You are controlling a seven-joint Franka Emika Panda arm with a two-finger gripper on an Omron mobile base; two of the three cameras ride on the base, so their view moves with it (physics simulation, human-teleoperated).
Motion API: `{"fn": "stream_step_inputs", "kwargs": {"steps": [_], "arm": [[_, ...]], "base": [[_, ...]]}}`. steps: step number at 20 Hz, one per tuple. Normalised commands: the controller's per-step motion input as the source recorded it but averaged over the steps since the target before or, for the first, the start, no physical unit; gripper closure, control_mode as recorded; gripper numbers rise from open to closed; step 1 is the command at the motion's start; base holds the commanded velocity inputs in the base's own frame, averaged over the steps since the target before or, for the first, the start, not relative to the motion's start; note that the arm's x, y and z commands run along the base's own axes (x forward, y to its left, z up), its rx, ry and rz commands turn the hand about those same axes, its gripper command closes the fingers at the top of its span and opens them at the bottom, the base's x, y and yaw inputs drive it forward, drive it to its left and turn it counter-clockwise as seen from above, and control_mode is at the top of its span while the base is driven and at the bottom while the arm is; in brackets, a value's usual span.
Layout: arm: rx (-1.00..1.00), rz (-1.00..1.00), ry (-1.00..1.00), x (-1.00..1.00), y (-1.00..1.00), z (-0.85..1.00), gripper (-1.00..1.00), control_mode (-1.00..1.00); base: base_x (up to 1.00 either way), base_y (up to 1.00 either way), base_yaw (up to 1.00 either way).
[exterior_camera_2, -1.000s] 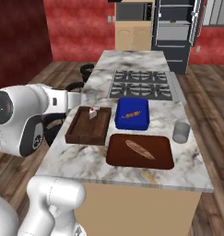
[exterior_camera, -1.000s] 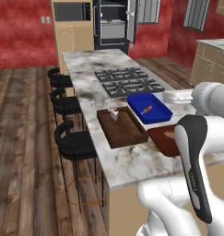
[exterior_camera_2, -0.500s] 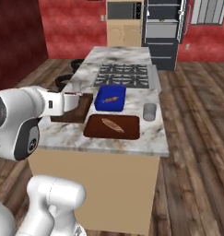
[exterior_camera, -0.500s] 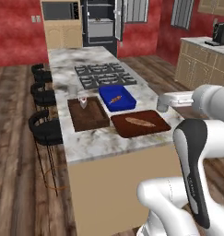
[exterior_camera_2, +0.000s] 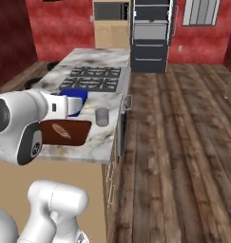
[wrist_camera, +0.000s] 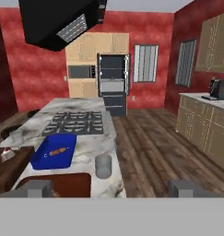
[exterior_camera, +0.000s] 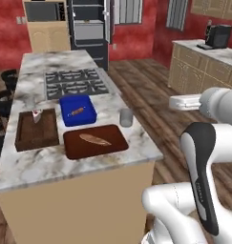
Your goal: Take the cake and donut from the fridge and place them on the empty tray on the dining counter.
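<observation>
Cake (exterior_camera: 36, 115) sits at the far edge of the tray (exterior_camera: 36, 133), which lies on the left side of the counter (exterior_camera: 55, 164). Just right of the tray is a blue dish (exterior_camera: 78, 110) with a small orange item inside, and nearer the camera a reddish-brown board (exterior_camera: 95, 141) holding a flat brown piece. A grey cup (exterior_camera: 126, 117) stands beside the board, near the counter's right edge. Beyond the stove (exterior_camera: 75, 82), the fridge (exterior_camera: 90, 28) stands with its doors open. The gripper (wrist_camera: 111, 188) is spread wide, holding nothing, in the air short of the counter's near end.
</observation>
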Motion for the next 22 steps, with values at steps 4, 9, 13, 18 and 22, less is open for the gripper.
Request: {"fn": "stream_step_inputs", "kwargs": {"steps": [4, 9, 13, 18, 22], "arm": [[0.0, 0.0, 0.0, 0.0, 0.0, 0.0, -1.0, 1.0], [0.0, 0.0, 0.0, 0.0, 0.0, 0.0, -1.0, 1.0], [0.0, 0.0, 0.0, 0.0, 0.0, 0.0, -1.0, 1.0], [0.0, 0.0, 0.0, 0.0, 0.0, 0.0, -1.0, 1.0], [0.0, 0.0, 0.0, 0.0, 0.0, 0.0, -1.0, 1.0]], "base": [[0.38, -1.0, 0.08], [0.75, -1.0, 0.14], [0.97, -1.0, 0.25], [1.0, -1.0, 0.36], [1.0, -0.92, 0.36]]}}
